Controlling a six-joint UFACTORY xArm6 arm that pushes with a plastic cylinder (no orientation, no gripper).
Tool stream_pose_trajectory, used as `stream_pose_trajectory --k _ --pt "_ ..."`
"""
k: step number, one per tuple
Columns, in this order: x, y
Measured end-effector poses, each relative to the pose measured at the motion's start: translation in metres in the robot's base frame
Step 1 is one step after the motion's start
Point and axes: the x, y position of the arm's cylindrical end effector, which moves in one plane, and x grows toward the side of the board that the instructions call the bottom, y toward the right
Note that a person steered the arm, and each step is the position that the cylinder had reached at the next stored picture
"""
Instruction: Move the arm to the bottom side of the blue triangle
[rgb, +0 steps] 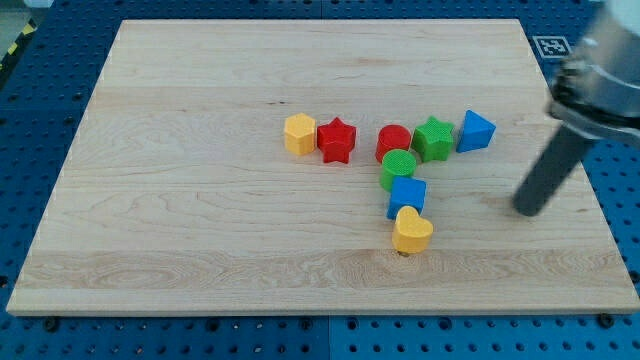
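Blocks crowd the middle of the wooden board (200, 220), and your target, the blue triangle (476, 131), sits at the right end of the far row, just right of the green star (434, 138). To do this step well, I judge you should slide my tip (526, 210) leftward and slightly farther, stopping just on the near side of the triangle without nudging it or the blue cube (407, 196) to the left. No pincer exists on this arm: the rod holds nothing, and its tip touches no block, resting well right of the cluster.
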Motion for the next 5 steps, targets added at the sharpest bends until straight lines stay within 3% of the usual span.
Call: stream_pose_trajectory --k 1,5 --pt "-0.041 -0.014" --pt "-0.075 -0.036"
